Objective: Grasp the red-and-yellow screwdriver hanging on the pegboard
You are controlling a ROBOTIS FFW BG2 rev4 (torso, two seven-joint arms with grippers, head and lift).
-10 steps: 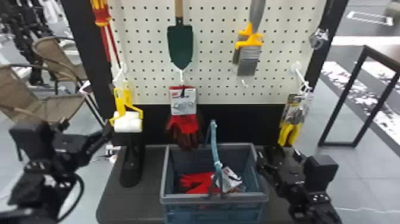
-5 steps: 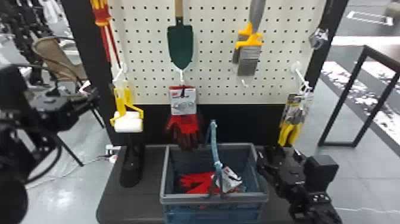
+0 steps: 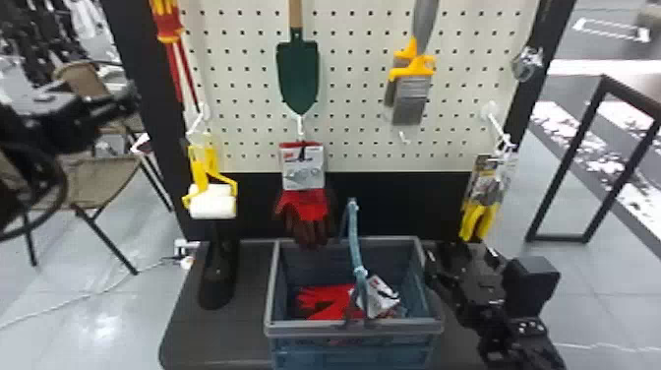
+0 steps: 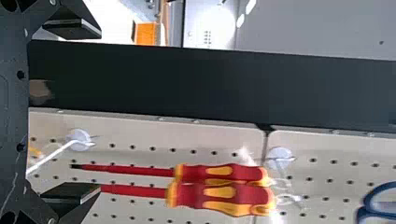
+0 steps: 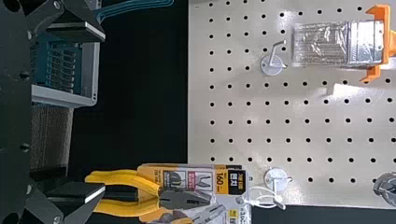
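While the left gripper [image 4: 88, 112] hangs raised at the left side of the pegboard [image 3: 354, 88], the step in hand appears to be the approach, with no contact yet made. The red-and-yellow screwdriver [image 4: 219, 198] hangs at the upper left corner of the pegboard, handle up and shaft down, with a second screwdriver of the same colours [image 4: 217, 172] touching or just beside it. Both lie close to the black post [image 3: 142, 98] that frames the board's left edge. The left jaws stand wide open and hold nothing. In the left wrist view the gap between the fingers faces mostly the black post, and only one finger [image 4: 70, 196] lines up near the shaft tips. The next move therefore likely calls for shifting the gripper across toward the board, advancing until one handle sits between the fingers, then closing. Because the two tools hang so close together, separating one handle may need care. The right gripper [image 5: 86, 112] is parked on the counter beside the blue basket [image 3: 275, 295], jaws open and empty.
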